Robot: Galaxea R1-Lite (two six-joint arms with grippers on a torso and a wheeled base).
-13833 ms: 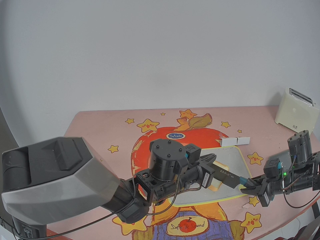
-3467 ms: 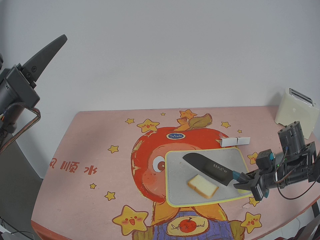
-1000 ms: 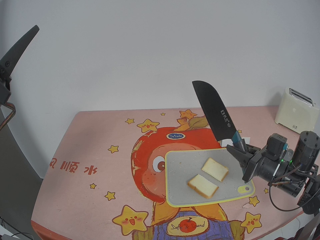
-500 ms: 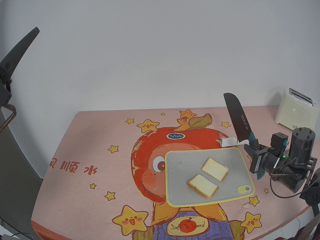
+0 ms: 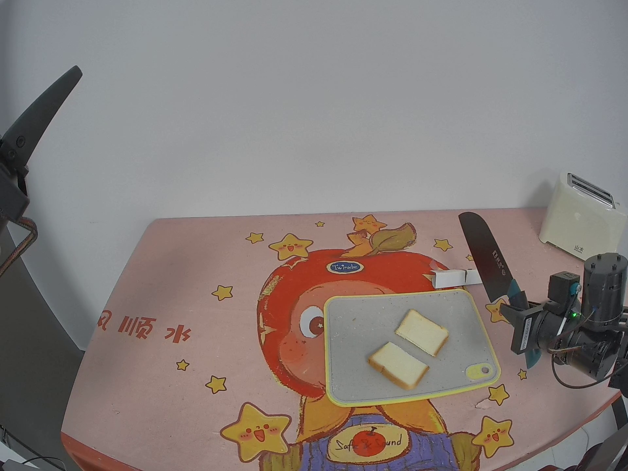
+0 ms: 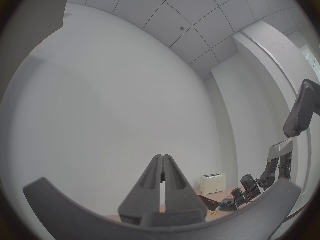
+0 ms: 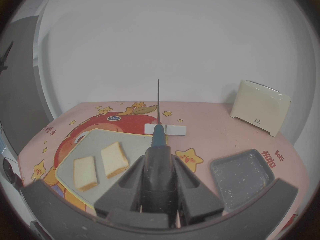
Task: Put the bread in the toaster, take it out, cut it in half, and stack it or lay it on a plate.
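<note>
The pink surface [image 5: 196, 282] carries everything. The grey cutting board [image 5: 353, 354] lies just toward 4 o'clock from its middle. The cream toaster [image 5: 582, 220] stands at the far 2 o'clock corner, its slots empty. A grey tray [image 7: 241, 177], which serves as the plate, sits near the 3 o'clock edge, bare except for crumbs.

The right jaws are clenched on the handle of the black knife [image 5: 489, 260] off the board's 3 o'clock side. The blade is raised clear of the surface and slants up toward 11 o'clock. A small white block [image 5: 458, 277], probably the knife's rest, lies just past the board's 1 o'clock corner. The two bread halves [image 5: 422, 332] [image 5: 398, 365] lie flat on the board, near each other but apart, so the cut looks done. The left jaws are pressed together on nothing, high up beyond the 9 o'clock edge.

The main risk is the knife. It is held by the handle alone, so it could twist in the grip as it comes down. It could then miss the block's slit, shove the light block away, or swing over the bread. After that, the halves are soft and lie flat. A pinch from above may crush or fold one, or push the board along. Each must also cross open surface to reach the tray, where a loose hold would drop it.
</note>
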